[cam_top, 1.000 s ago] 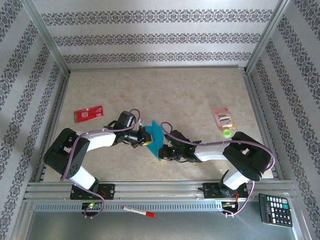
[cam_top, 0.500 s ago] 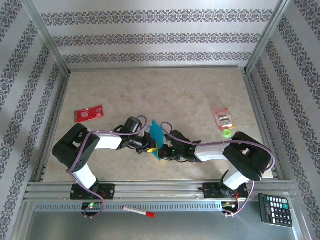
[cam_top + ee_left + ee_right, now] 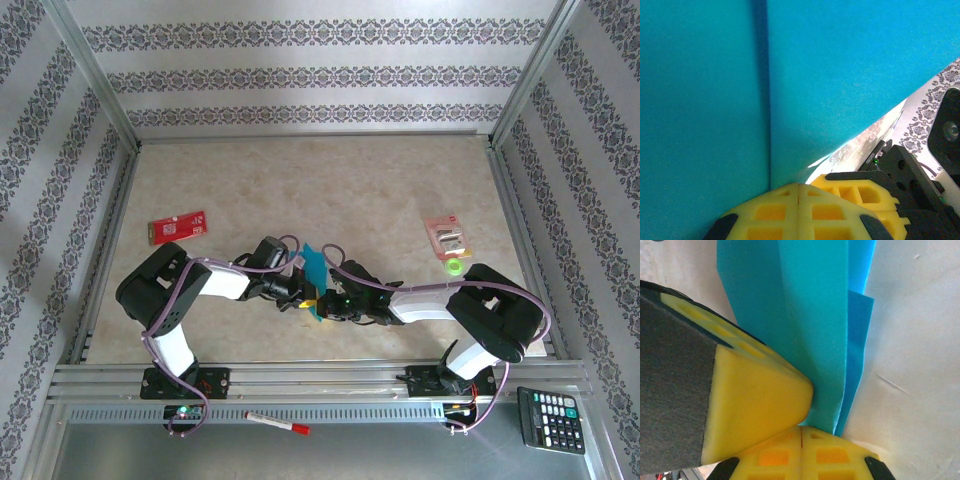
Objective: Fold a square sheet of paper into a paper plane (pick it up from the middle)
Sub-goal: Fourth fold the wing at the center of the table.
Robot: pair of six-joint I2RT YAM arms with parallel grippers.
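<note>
Two grippers, left gripper (image 3: 799,194) and right gripper (image 3: 801,436), are clamped tight on the creased square sheet of paper (image 3: 840,75).

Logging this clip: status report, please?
Left gripper shut on teal paper. Right gripper shut on it too. Paper creased. Red card well aside.

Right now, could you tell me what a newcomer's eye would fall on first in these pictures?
The teal paper, creased and raised at the centre, is gripped by the left gripper and right gripper, both shut on it. Next come the red card on the left and the calculator at the near right corner.
</note>
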